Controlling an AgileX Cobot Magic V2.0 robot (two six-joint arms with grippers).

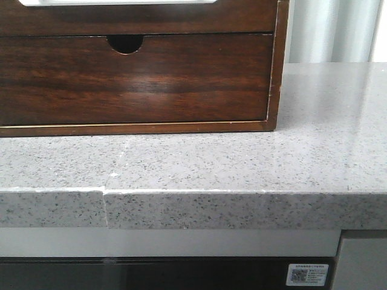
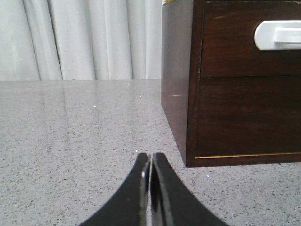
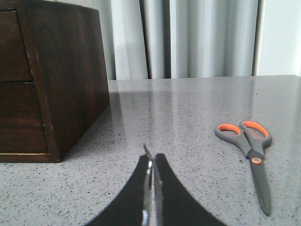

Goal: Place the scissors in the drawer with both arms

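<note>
The scissors [image 3: 254, 159], grey-handled with orange inner rings, lie flat on the speckled countertop in the right wrist view, apart from my right gripper [image 3: 153, 160]. That gripper is shut and empty, low over the counter. The drawer [image 1: 139, 18] is the upper one of the dark wooden cabinet, closed, with a pale patch on its upper edge. It also shows in the left wrist view [image 2: 235, 56] with a white handle [image 2: 277, 35]. My left gripper [image 2: 150, 157] is shut and empty, near the cabinet's front corner. Neither gripper nor the scissors shows in the front view.
The lower drawer [image 1: 133, 78] with a half-round notch is closed. The cabinet [image 3: 70, 70] stands on the grey stone countertop [image 1: 242, 163], whose front edge [image 1: 211, 192] runs across the front view. Pale curtains [image 2: 84, 37] hang behind.
</note>
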